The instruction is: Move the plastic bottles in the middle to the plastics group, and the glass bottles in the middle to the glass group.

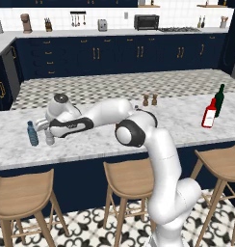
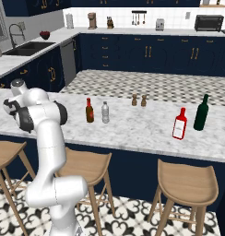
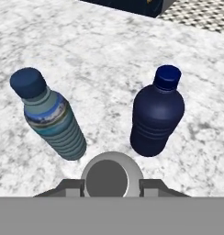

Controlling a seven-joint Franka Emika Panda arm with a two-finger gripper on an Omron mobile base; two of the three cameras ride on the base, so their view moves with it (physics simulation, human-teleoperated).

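Hand view: gripper (image 3: pixel 112 182) looks down on a pale round body seated between its two dark finger tips, so it is closed on a clear plastic bottle (image 3: pixel 111 178), held upright from above; the grip below the cap probably keeps the body hanging plumb for a clean set-down. Just ahead of the gripper, to either side, stand the teal-blue bottle (image 3: pixel 52 118) and the dark navy bottle (image 3: pixel 157 114), apart from each other and both upright on the marble worktop (image 3: pixel 100 55). Held bottle sits near the gap between them, close to both, which reads as placement into the plastics group. Left base view: arm stretched far out to the side, held bottle low beside the teal-blue one; cannot tell whether its base touches the worktop. Judgement: this bottle's delivery is nearly done, release not yet made. Right base view: well away from the gripper, the second clear bottle (image 2: pixel 105 112) and the amber glass bottle (image 2: pixel 89 110) stand side by side mid-worktop, unsorted. Farther again, the red white-labelled bottle (image 2: pixel 180 123) and green bottle (image 2: pixel 201 113) form the glass group awaiting the amber one.
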